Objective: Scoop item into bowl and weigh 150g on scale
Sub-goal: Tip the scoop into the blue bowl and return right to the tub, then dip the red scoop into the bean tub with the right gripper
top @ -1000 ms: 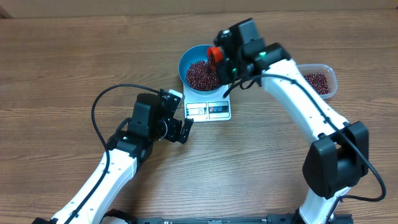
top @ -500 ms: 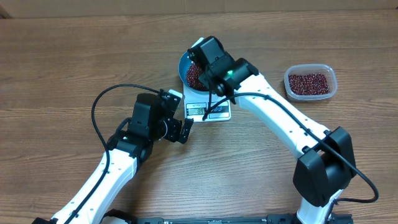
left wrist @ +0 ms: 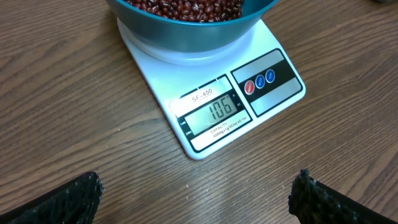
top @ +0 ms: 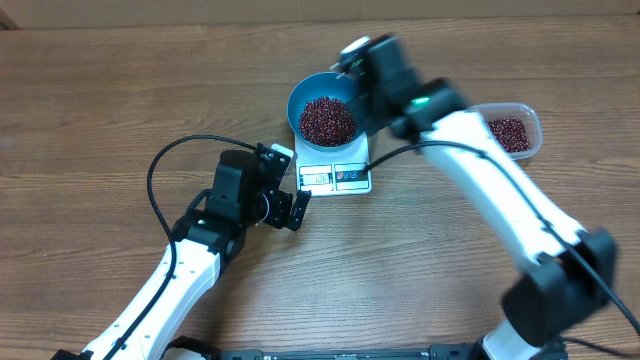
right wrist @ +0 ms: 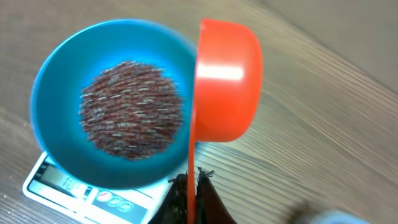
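Wood table (top: 90, 110) — right gripper (right wrist: 193, 190) clamped on orange scoop (right wrist: 227, 81) beside bowl (right wrist: 56, 81); left gripper (left wrist: 196, 199) spread, facing scale (left wrist: 163, 78).

One bowl (top: 296, 98), one scale (top: 335, 178), one tub (top: 535, 128), one orange scoop (right wrist: 227, 81).

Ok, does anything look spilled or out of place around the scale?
Nothing stands out. The red beans sit inside the blue bowl, the bowl rests on the white scale, and no stray beans show on the wooden table. The orange scoop hangs tipped by its handle.
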Robot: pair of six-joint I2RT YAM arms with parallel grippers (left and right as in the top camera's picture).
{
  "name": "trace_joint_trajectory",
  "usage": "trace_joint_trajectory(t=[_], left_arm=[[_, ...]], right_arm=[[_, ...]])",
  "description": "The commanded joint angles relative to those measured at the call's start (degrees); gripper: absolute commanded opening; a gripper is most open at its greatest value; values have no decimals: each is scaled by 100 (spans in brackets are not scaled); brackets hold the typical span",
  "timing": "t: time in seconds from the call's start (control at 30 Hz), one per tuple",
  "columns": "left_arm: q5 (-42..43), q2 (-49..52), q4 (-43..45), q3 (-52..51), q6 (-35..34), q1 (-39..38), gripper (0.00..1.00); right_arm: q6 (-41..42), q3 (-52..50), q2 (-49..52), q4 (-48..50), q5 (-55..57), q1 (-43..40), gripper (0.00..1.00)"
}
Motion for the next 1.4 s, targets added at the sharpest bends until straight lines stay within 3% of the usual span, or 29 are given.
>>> trace_joint_trajectory(t=[0.0, 0.23, 0.5, 0.8, 1.37], left_arm=[[-35, 37, 11, -22, -57, -9, 100], [-35, 37, 11, -22, -57, -9, 99], [-35, 37, 13, -22, -57, -11, 100], [-35, 37, 11, -22, -57, -9, 100], [-35, 37, 13, -22, -57, -9, 99]], right_arm=[[236, 175, -791, -297, -979, -903, 4], [229, 151, -1088, -1268, -1268, -2846, 4], [22, -463, -577, -1360, -1287, -3803, 4], [22, -745, 404, -1375, -793, -3818, 4], [20, -745, 494, -1515, 1711, -2833, 4]])
